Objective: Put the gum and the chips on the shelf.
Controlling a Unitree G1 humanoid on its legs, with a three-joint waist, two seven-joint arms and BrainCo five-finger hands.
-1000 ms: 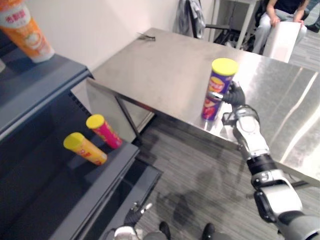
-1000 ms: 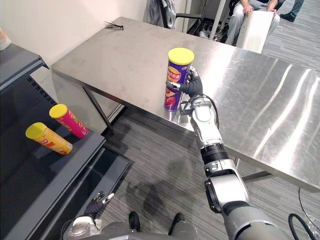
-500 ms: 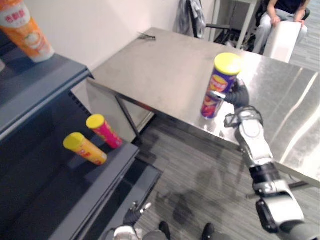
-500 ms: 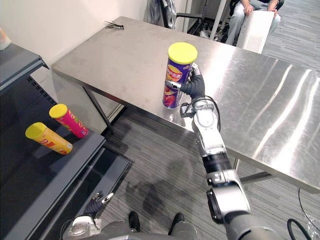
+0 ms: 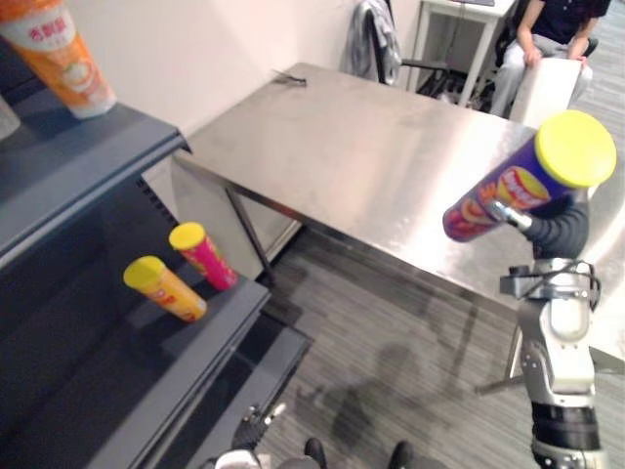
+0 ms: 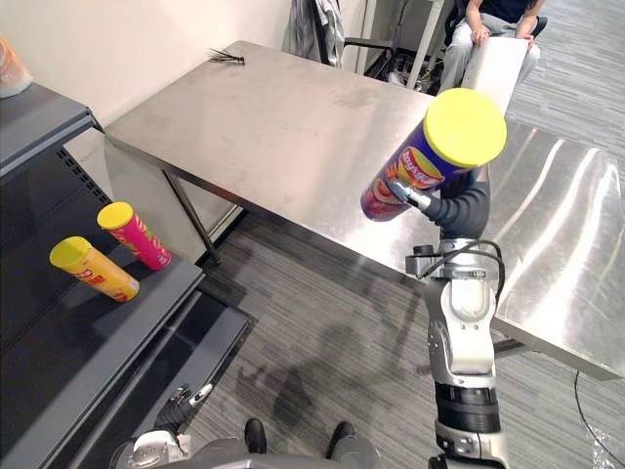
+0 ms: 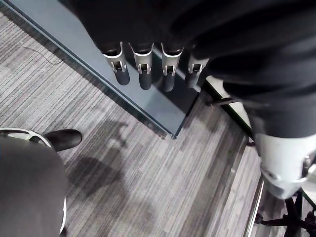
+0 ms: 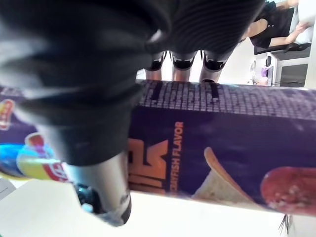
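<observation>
Right hand (image 6: 461, 208) curled round tilted chips can (image 6: 418, 168), yellow lid (image 6: 465, 127) uppermost

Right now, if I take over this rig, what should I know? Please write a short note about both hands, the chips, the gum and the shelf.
Right hand: shut on the purple chips can, holding it tilted in the air, off the steel table.
Left hand: open, idle, low by the shelf's base.
Shelf: an orange can and a red can, both yellow-lidded, stand on its middle board.
Done: chips can picked up.
Left: carry it to the shelf and set it down. Gum: I cannot tell which item it is.
</observation>
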